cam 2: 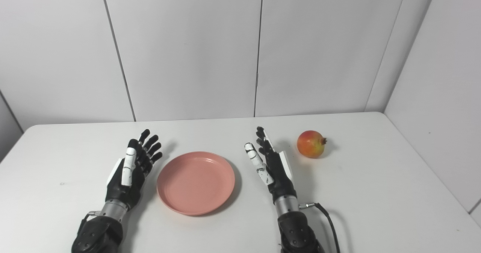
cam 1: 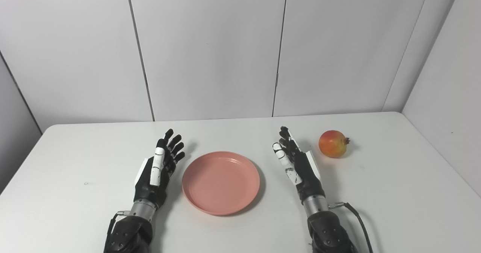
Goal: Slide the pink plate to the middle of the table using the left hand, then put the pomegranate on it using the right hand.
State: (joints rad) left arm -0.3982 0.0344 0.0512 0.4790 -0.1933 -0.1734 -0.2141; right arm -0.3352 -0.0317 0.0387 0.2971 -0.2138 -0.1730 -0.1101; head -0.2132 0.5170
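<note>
No legible text, labels, brand marks, numbers or signs in either eye view. Surfaces checked: pink plate [cam 1: 221, 182], pomegranate [cam 1: 332, 143], white table [cam 1: 394, 193], wall panels [cam 1: 210, 50], and the casings of the left hand [cam 1: 158, 170] and right hand [cam 1: 297, 164]; all read as plain, unmarked surfaces at this resolution.
</note>
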